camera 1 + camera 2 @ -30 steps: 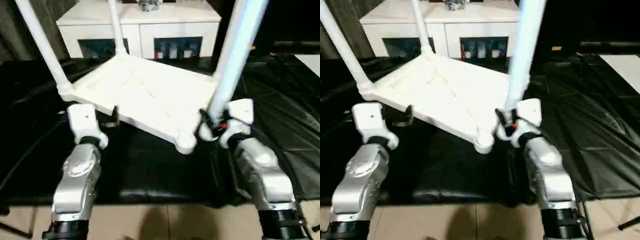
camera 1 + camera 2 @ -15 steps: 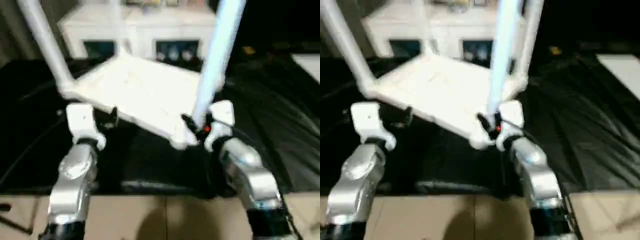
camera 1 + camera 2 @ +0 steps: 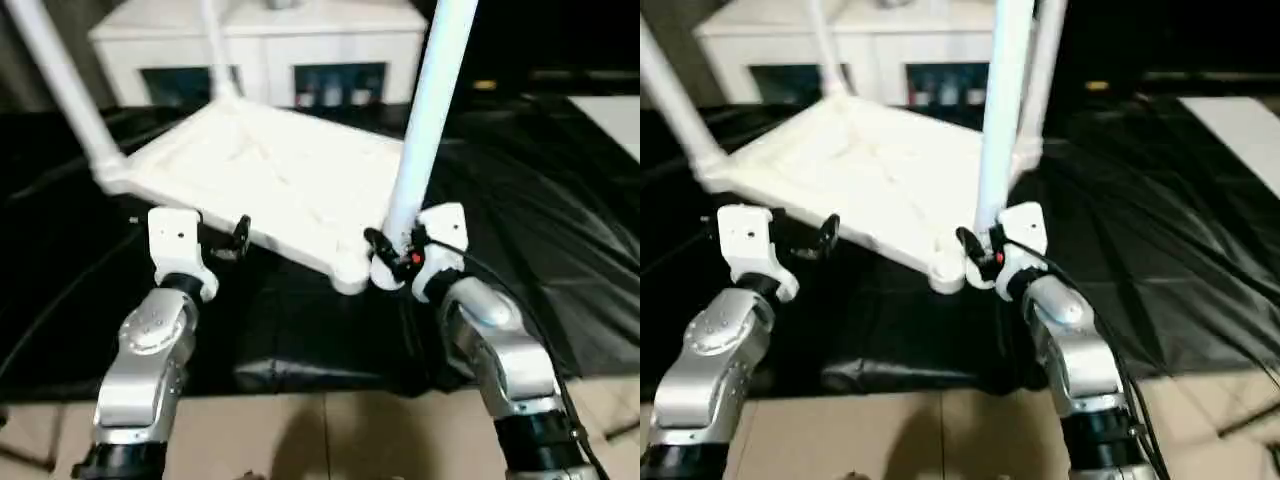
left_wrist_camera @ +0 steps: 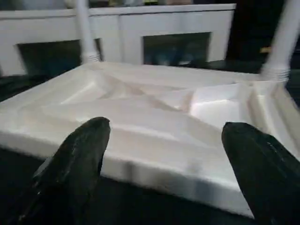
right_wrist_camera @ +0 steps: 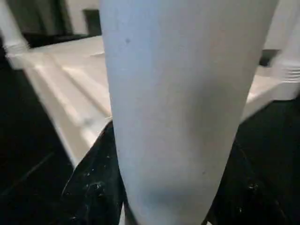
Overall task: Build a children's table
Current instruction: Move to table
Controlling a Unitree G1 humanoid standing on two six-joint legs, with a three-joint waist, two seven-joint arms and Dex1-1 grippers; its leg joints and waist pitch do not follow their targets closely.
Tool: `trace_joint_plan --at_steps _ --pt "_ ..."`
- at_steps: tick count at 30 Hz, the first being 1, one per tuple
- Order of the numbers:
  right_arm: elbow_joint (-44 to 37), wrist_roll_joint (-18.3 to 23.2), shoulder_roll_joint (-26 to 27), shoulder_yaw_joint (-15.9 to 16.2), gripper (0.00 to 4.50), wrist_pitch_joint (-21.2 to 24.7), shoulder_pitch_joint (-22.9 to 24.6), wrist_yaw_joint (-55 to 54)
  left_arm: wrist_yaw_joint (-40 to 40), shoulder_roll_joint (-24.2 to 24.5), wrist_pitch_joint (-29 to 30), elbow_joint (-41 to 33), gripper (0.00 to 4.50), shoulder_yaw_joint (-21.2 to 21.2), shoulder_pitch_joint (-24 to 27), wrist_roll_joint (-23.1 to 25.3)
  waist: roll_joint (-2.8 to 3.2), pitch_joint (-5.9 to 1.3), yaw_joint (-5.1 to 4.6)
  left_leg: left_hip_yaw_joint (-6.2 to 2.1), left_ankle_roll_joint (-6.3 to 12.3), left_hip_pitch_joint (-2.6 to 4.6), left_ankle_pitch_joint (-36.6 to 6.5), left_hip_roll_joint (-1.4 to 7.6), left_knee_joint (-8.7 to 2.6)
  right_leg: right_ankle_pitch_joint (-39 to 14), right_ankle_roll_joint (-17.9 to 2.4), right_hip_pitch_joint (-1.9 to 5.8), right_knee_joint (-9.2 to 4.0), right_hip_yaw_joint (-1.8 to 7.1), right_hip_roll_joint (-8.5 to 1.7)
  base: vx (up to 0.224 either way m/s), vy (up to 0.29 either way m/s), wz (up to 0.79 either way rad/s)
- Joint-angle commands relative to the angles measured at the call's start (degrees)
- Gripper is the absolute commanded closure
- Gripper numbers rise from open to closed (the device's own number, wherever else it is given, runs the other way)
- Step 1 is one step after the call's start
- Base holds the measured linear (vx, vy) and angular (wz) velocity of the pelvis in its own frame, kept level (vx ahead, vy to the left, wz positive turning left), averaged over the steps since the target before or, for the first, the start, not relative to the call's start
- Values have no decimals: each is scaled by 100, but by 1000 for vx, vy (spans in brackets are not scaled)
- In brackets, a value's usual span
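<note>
Black sheeting is being used as the work floor. Right fingers [image 3: 392, 262] are being clamped around a loose leg [image 3: 428, 118] beside the upturned children's table [image 3: 275, 180]; left fingers [image 4: 79, 154] are being held spread. Misalignment risks cross-threading.

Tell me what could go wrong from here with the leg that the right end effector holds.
1. The right end effector holds the fourth leg beside the near corner socket, so it may miss the socket or cross-thread.
2. The left end effector is open at the tabletop edge, so the tilted top could shift.
</note>
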Motion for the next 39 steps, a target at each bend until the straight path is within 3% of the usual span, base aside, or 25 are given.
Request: trace_joint_plan --at_steps 1,2,3,6,7,9,12,15,18,20,21,22,23,24,25,26,28,29,30,31,33,34,36,37,39 --pt "-22 33 -45 -62 263 -125 -92 28 -70 12 -14 36 19 -66 -8 -33 -113 -195 -150 -399 14 -169 -2255 93 -632 -2914 -300 535 -573 93 -574 40 30 -37" --pt "-13 36 -46 -68 263 -132 -96 32 -67 14 -15 45 19 -65 -9 -29 -73 -259 -107 -439 126 -61 -1912 40 -568 -3788 -211 528 -709 168 -755 41 43 -43" --pt "-6 33 -49 -69 263 -140 -96 34 -76 17 -18 49 19 -63 -6 -30 -91 -303 -140 -497 317 -152 -1347 -46 -539 -3977 -233 709 -760 185 -785 0 0 0" --pt "-11 10 -67 -37 263 -160 -79 50 -96 10 -16 44 19 -43 5 -34 -49 -390 -227 -555 603 -118 -711 -63 -554 -3040 -749 777 -710 90 -685 60 19 -9" --pt "-8 4 -67 -27 263 -167 -73 52 -100 10 -13 44 19 -38 10 -35 -28 -424 -270 -535 777 56 -616 -14 -579 -2049 -1352 702 -608 17 -604 85 5 8" --pt "0 4 -59 -16 263 -179 -68 49 -91 7 -18 42 19 -27 22 -34 -26 -414 -267 -506 930 140 -637 8 -593 -1383 -1827 695 -541 -8 -600 92 4 9" --pt "24 5 -35 8 263 -228 -93 51 -48 0 -21 35 19 1 47 -28 -45 -469 -144 -476 1037 -4 -152 -142 -473 -768 -2149 966 -504 120 -633 106 8 7" --pt "47 4 -27 13 263 -255 -114 70 -39 12 -29 36 19 8 56 -21 -22 -516 -114 -569 1339 138 588 -98 -499 159 -2048 872 -275 -8 -503 103 22 11" --pt "70 -3 -22 22 263 -277 -132 102 -32 19 -28 28 19 25 62 -13 -22 -495 -187 -668 1895 378 993 -40 -474 397 -1844 618 -131 -117 -505 130 24 10" --pt "88 -11 -26 42 263 -294 -141 113 -31 17 -19 7 19 40 74 -11 -162 -480 -87 -573 1959 -10 787 -361 -278 438 -1913 1048 -231 157 -613 80 29 9" --pt "103 -8 -22 55 263 -307 -148 111 -31 18 -10 -23 19 36 101 -3 -150 -500 54 -593 1680 -188 573 -363 -137 398 -2075 1254 -314 348 -774 67 37 17" --pt "108 -6 -22 59 263 -311 -149 110 -31 19 -8 -32 19 35 108 -2 -77 -475 75 -664 1315 -297 700 -241 -114 631 -2157 1310 -290 356 -766 67 44 19" --pt "119 -2 -16 70 263 -324 -151 108 -32 27 0 -51 19 31 123 1 -13 -490 64 -691 1160 -221 919 -186 -196 786 -2039 1239 -197 231 -627 67 44 19" --pt "125 -2 -10 77 263 -331 -152 108 -35 36 4 -53 19 32 126 2 53 -533 12 -762 1122 47 1354 -104 -305 964 -1778 1023 -33 27 -424 126 -8 13" --pt "125 -3 -9 78 263 -332 -152 108 -36 37 4 -53 19 33 126 1 182 -592 -298 -1425 1807 1161 2593 433 -343 -109 -857 -207 453 -407 -277 136 -63 -1" --pt "122 -9 8 89 263 -339 -143 106 -48 46 11 -56 19 41 126 0 44 -545 -401 -1628 2570 1168 4155 711 -257 -705 340 -723 735 -348 -692 136 -63 -1" --pt "109 -15 29 101 263 -338 -130 98 -64 55 18 -63 19 52 129 -9 -62 -530 -403 -1264 2416 839 3329 141 -330 126 97 -589 510 -350 -624 0 0 0" --pt "99 -11 31 101 263 -333 -123 102 -64 51 22 -66 19 49 127 -12 -344 -546 -398 -827 1955 602 1801 -641 -38 683 -536 -49 -27 -122 -678 0 0 0" --pt "89 -8 31 106 263 -336 -114 105 -64 48 24 -63 19 44 124 -10 -490 -588 -314 -754 1793 151 880 -861 27 321 -828 602 -86 233 -808 47 25 27" --pt "81 1 27 104 263 -345 -100 107 -62 39 22 -50 19 27 108 -1 -390 -414 -16 -898 794 -150 -586 -596 808 -1304 -2721 874 -670 869 -1552 49 20 24" --pt "87 7 25 101 263 -356 -98 102 -67 38 23 -43 19 19 93 1 -265 -375 -28 -1047 151 -407 -354 -372 868 -1381 -2898 968 -612 685 -1466 24 10 12" --pt "90 8 26 101 263 -363 -96 98 -74 43 26 -41 19 19 85 0 -234 -346 -46 -1075 83 -383 -228 -302 795 -1402 -2797 906 -661 557 -1444 0 0 0" --pt "103 3 33 98 263 -380 -99 88 -87 44 24 -34 19 24 74 1 10 -280 -186 -1013 137 -238 -33 -154 35 -2269 -1909 650 -631 -69 -877 10 39 0" --pt "109 5 25 104 263 -401 -94 76 -102 50 19 -14 19 15 62 6 285 -265 -534 -1426 134 166 -2217 406 -722 -1743 -853 248 136 -389 -296 27 95 3" --pt "112 10 17 107 263 -410 -92 69 -110 45 18 -5 19 14 54 14 325 -299 -544 -1542 512 469 -2944 514 -833 -716 -495 100 399 -421 -435 14 47 2"
